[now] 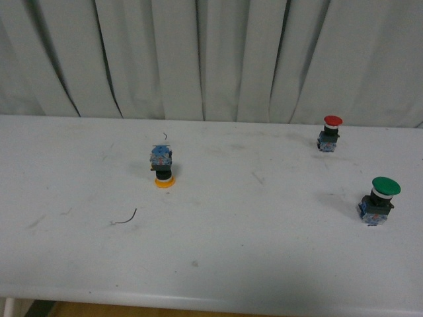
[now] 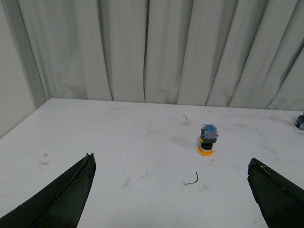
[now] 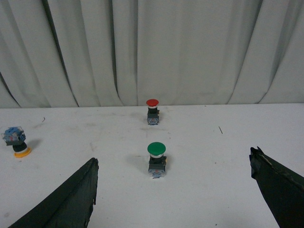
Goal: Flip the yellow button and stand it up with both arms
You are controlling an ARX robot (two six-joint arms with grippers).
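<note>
Wide apart and holding nothing, the left gripper (image 2: pixel 171 159) sits closest to its wrist camera, its two black pointed wedges spread with bare white table (image 1: pixel 231 264) between them. The right gripper (image 3: pixel 175 156) is spread just as far and is likewise empty.

On the table's left half stands the yellow button (image 1: pixel 162 166), upside down. Its round orange-yellow cap lies flat against the tabletop, a short black collar rises from it, and the blue contact block sits on top, roughly upright. It is well apart from both grippers; the left wrist view shows it ahead of the left gripper (image 2: pixel 207 140), and the right wrist view shows it far off to one side (image 3: pixel 16 141).

A thin curled scrap of dark wire (image 1: pixel 125 218) lies on the table nearer the robot than the yellow button. On the right half, a red-capped button (image 1: pixel 330 132) stands cap-up near the back edge, and a green-capped button (image 1: pixel 380 200) stands cap-up closer in. Pale pleated curtains (image 1: pixel 198 53) hang behind the table.
</note>
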